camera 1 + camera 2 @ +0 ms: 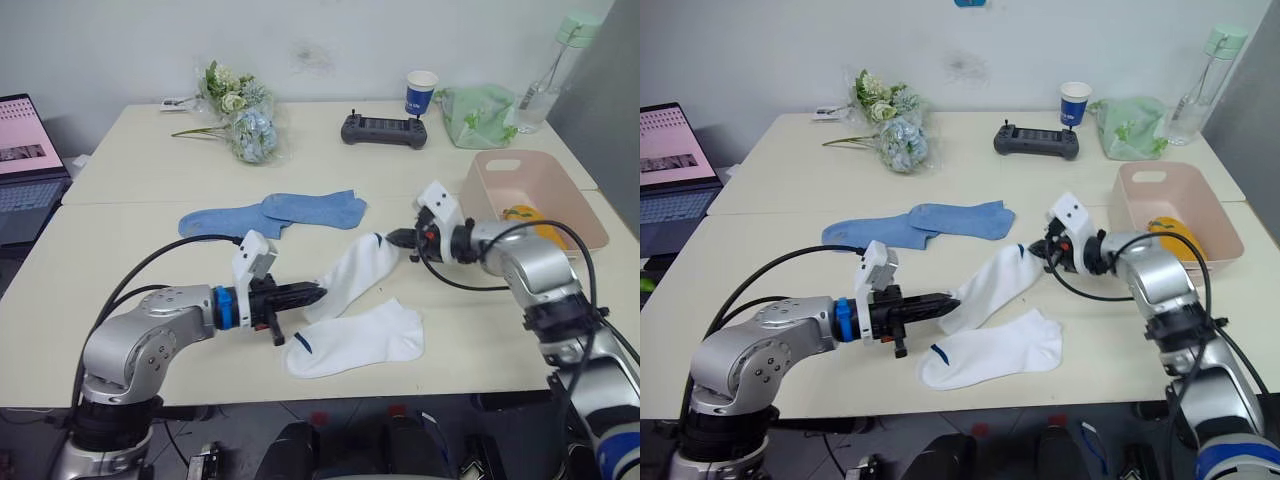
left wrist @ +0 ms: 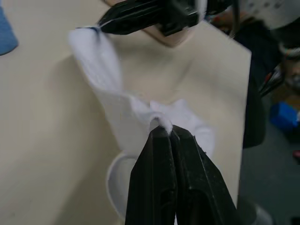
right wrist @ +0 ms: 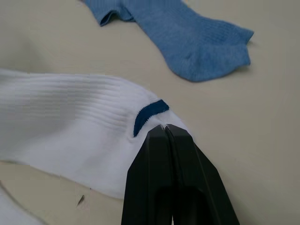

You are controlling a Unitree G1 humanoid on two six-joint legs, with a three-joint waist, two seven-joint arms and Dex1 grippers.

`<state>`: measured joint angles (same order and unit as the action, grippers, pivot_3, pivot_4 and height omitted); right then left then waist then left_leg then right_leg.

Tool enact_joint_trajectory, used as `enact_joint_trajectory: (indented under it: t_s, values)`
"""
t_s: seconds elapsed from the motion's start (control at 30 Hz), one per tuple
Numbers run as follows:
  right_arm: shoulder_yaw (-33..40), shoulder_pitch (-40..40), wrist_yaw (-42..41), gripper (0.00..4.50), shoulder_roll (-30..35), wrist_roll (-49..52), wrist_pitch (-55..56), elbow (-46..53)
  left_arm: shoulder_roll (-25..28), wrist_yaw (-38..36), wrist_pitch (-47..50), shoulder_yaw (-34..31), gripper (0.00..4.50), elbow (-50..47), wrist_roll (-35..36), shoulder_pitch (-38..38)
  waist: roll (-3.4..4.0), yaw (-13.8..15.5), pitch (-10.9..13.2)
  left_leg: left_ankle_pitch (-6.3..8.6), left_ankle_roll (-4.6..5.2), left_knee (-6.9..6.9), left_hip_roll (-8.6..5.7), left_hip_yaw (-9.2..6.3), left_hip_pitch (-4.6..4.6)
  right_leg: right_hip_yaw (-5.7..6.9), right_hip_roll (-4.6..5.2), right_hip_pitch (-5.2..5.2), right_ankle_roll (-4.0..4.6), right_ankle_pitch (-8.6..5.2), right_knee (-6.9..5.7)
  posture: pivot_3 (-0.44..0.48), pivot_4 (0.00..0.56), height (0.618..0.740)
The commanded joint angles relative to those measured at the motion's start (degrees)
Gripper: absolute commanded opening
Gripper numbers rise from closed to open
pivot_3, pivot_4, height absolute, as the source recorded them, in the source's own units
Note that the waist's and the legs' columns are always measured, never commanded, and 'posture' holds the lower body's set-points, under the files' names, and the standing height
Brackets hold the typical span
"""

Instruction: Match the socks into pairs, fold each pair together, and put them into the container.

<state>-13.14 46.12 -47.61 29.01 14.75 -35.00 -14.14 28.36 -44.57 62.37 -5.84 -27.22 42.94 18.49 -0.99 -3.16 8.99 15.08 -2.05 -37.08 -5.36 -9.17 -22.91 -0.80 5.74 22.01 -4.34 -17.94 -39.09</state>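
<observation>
Stretched between the two grippers, just above the cream tabletop (image 1: 150,330): one soft white ankle sock with dark blue trim (image 1: 355,272). Pinched at its cuff end by the left gripper (image 1: 318,294), black fingers (image 2: 164,187) clamped tight on a small bunch of white fabric. Gripped at its toe end by the right gripper (image 1: 400,240), fingers (image 3: 173,183) pressed together right beside the dark blue trim mark. Lying flat below it, near the table's front edge: the second white sock with dark trim (image 1: 355,342), its toe just beside the left gripper and partly under the held sock.

Behind these, toward the middle of the table: two light blue socks (image 1: 275,214), laid end to end and overlapping (one darker in tone than the other). To the right, just behind the right arm: a pale pink rectangular plastic tub with rounded corners (image 1: 500,190), holding something mustard-yellow (image 1: 523,214) inside, partly hidden by the arm.

Along the far side of the table: a black handheld controller (image 1: 385,129), a blue-and-white paper cup (image 1: 421,92), a pale green cloth bag (image 1: 482,116), a clear bottle with a pale green cap (image 1: 555,65), and a wrapped bunch of pale flowers (image 1: 240,112). At the far left: an open laptop (image 1: 25,170).
</observation>
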Motion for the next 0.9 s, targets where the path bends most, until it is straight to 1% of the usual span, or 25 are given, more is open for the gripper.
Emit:
enact_joint_trajectory:
  t_s: [0.03, 0.17, 0.27, 0.4, 0.43, 0.5, 0.63, 0.67, 0.73, 0.77, 0.8, 0.83, 0.9]
  values:
    - [1.39, 4.10, -0.39, 0.00, -1.23, -1.51, 4.09, -2.82, -1.15, 4.02, 1.32, -2.85, 0.02, -1.51, 3.94, 4.76, 0.00, 0.02, 0.00, 0.00, -0.01, -0.01, 0.00, 0.00, 0.00, 0.00, 0.00, 0.00, 0.01, 0.00, 0.00, 0.000, 0.150, 0.740]
    - [1.57, 4.88, -1.80, 0.00, -1.97, -1.81, 4.95, -2.94, -3.33, 6.69, 4.69, -3.00, 0.02, -0.90, 9.78, 6.01, 0.00, -0.01, 0.00, 0.00, -0.01, 0.01, -0.01, 0.06, 0.00, -0.03, 0.02, -0.02, 0.00, 0.00, 0.10, 0.000, 0.150, 0.740]
    - [0.49, 3.80, -2.66, 0.00, -3.64, -2.12, 5.26, -0.83, -5.12, 7.78, 4.83, 0.39, 0.02, -0.71, 10.33, 5.23, 0.00, -0.09, -0.01, 0.00, -0.01, 0.02, 0.00, 0.07, -0.02, -0.04, 0.02, 0.02, 0.00, 0.00, 0.07, 0.000, 0.150, 0.740]
    - [-1.20, 1.72, -3.65, 0.00, -5.99, -2.27, 4.86, 2.33, -8.54, 9.99, 5.77, 1.47, 0.02, 0.30, 13.29, 5.16, 0.00, -0.08, -0.01, 0.00, -0.01, -0.01, 0.01, 0.06, 0.00, -0.05, 0.02, 0.01, 0.01, 0.01, 0.03, 0.000, 0.150, 0.740]
    - [-1.87, 0.94, -4.10, 0.00, -6.61, -2.02, 4.35, 3.67, -8.36, 9.87, 6.08, 2.18, 0.02, 0.13, 13.52, 4.33, 0.00, -0.12, -0.01, 0.00, -0.01, 0.00, 0.01, 0.06, 0.00, -0.05, 0.01, 0.02, 0.01, 0.01, 0.02, 0.000, 0.150, 0.740]
    - [-3.78, -1.05, -6.08, 0.00, -7.00, -1.33, 2.99, 7.07, -6.27, 9.08, 6.23, 4.06, 0.02, -0.53, 12.42, 1.89, 0.02, -0.25, -0.02, 0.00, -0.01, 0.01, 0.01, 0.07, 0.01, -0.06, 0.01, 0.03, 0.01, 0.01, 0.02, 0.000, 0.150, 0.740]
    - [-6.35, -4.74, -8.64, 0.00, -6.98, -0.30, -0.03, 13.19, 0.31, 5.08, 3.10, 6.50, 0.02, -1.78, 9.78, -2.75, 0.02, -0.23, -0.02, 0.00, -0.01, 0.04, 0.01, 0.06, 0.01, -0.10, 0.00, 0.07, 0.01, 0.01, 0.01, 0.000, 0.150, 0.740]
    - [-6.53, -5.75, -8.93, 0.00, -7.07, 0.33, -1.05, 14.73, 2.33, 3.39, 2.18, 6.62, 0.19, -2.40, 9.47, -4.16, 0.02, -0.18, -0.01, 0.00, -0.01, 0.04, 0.01, 0.05, 0.01, -0.09, 0.00, 0.07, 0.01, 0.01, 0.01, 0.000, 0.150, 0.740]
    - [-5.99, -6.88, -8.28, 0.40, -7.46, 0.91, -2.49, 16.39, 5.82, 0.86, 0.44, 6.75, 0.55, -3.05, 8.76, -6.26, 0.03, -0.07, -0.01, 0.00, -0.02, 0.04, 0.00, 0.04, 0.01, -0.10, 0.00, 0.07, 0.02, 0.01, 0.02, 0.000, 0.150, 0.740]
    - [-5.70, -7.35, -8.04, 0.62, -7.38, 1.09, -2.92, 17.05, 7.72, -0.69, -0.30, 6.47, 0.88, -3.47, 8.69, -7.26, 0.03, -0.04, -0.01, 0.00, -0.02, 0.04, -0.01, 0.03, 0.01, -0.10, 0.00, 0.07, 0.02, 0.00, 0.03, 0.000, 0.150, 0.740]
    - [-5.18, -7.71, -7.85, 1.05, -7.23, 1.39, -3.24, 17.65, 9.28, -2.00, -0.98, 6.04, 1.27, -3.76, 8.74, -7.98, 0.03, -0.01, -0.01, 0.00, -0.02, 0.04, -0.01, 0.03, 0.01, -0.11, 0.01, 0.08, 0.02, 0.00, 0.03, 0.000, 0.150, 0.740]
    - [-4.19, -8.03, -7.40, 1.27, -7.19, 1.92, -3.74, 18.29, 10.81, -3.01, -1.46, 5.40, 1.49, -3.89, 8.80, -8.55, 0.03, 0.04, -0.01, 0.00, -0.02, 0.05, -0.01, 0.03, 0.01, -0.11, 0.01, 0.08, 0.02, 0.00, 0.03, 0.000, 0.150, 0.740]
    - [-2.25, -8.46, -7.21, 2.01, -6.58, 3.27, -4.89, 19.93, 13.88, -5.36, -2.69, 3.65, 2.16, -3.88, 9.07, -9.63, 0.04, 0.08, -0.01, 0.00, -0.01, 0.05, 0.00, 0.02, 0.01, -0.11, 0.01, 0.08, 0.02, 0.00, 0.04, 0.000, 0.150, 0.740]
